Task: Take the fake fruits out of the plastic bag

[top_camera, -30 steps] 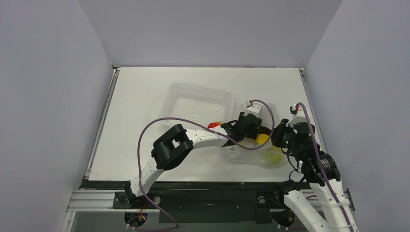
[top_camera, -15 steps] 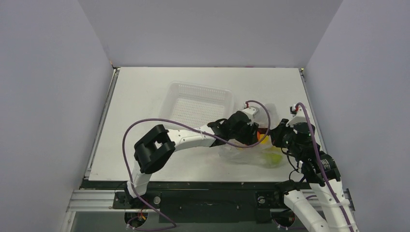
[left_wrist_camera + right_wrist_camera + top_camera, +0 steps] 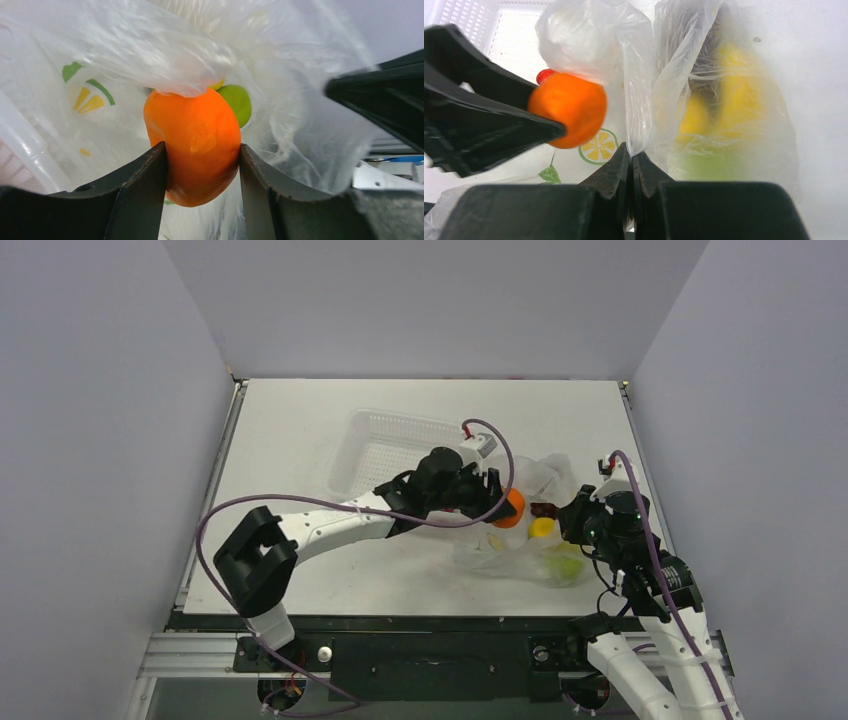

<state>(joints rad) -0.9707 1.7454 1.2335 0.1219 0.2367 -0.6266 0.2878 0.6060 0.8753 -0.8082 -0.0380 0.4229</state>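
The orange [image 3: 200,125] sits pinched in the left gripper [image 3: 201,150] at the plastic bag's [image 3: 505,552] mouth, with film draped over its top. The clear, crinkly bag slumps, and a small yellow fruit [image 3: 542,528] and a green pear [image 3: 568,565] show through it.

Top cam looks down from high up, with the orange [image 3: 510,508] a bit right of center. Left wrist cam is right up on the orange and right wrist cam sits slightly farther off. All three share it.
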